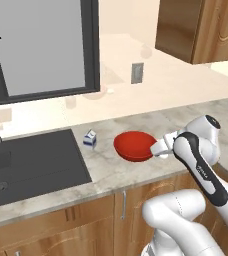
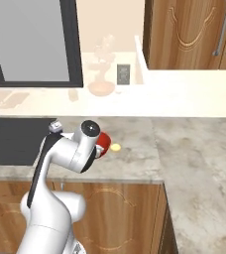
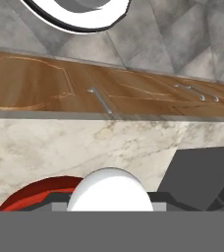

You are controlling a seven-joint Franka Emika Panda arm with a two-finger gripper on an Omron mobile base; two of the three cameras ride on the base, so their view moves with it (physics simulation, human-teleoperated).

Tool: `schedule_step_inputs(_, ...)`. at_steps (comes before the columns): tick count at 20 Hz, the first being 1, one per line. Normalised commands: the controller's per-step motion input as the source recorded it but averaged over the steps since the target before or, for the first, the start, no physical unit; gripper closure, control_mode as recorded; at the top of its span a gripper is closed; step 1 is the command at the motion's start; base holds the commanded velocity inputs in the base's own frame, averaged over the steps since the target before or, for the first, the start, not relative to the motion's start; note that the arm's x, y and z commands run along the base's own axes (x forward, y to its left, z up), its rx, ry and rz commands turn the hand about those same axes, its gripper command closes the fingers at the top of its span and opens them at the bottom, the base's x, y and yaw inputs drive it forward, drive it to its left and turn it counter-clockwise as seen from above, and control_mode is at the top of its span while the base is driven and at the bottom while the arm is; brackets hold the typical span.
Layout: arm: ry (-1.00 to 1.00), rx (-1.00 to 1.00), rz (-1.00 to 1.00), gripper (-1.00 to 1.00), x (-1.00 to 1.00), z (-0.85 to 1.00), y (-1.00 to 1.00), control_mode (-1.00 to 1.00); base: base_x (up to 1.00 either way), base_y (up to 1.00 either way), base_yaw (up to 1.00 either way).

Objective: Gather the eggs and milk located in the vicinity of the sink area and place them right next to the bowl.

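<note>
The red bowl (image 1: 131, 146) sits on the marble counter, with the small white and blue milk carton (image 1: 89, 139) just to its left, between it and the dark sink (image 1: 31, 165). My gripper (image 1: 159, 149) hovers at the bowl's right rim. In the hand view the gripper (image 3: 109, 201) is shut on a white egg (image 3: 109, 189), with the bowl (image 3: 33, 192) and the sink (image 3: 202, 172) beneath. In the right base view, a pale-yellow egg (image 2: 115, 147) lies on the counter right of the bowl (image 2: 103, 141), whose left part is hidden by my arm.
A dark-framed window (image 1: 41, 45) stands behind the sink, and a wall outlet (image 1: 137, 73) behind the bowl. Wooden cabinets (image 2: 194, 34) hang at the right. The counter (image 2: 199, 154) runs on to the right and around the corner.
</note>
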Motion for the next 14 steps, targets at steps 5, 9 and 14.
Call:
schedule_step_inputs(5,0.0,0.0,0.0,1.0,0.0,0.0,0.0,1.0,0.26,-0.27,0.0)
schedule_step_inputs(9,0.0,0.0,0.0,1.0,0.0,0.0,0.0,1.0,0.1,-0.25,0.0)
schedule_step_inputs(14,0.0,0.0,0.0,1.0,0.0,0.0,-0.04,-1.0,0.03,-0.2,0.0)
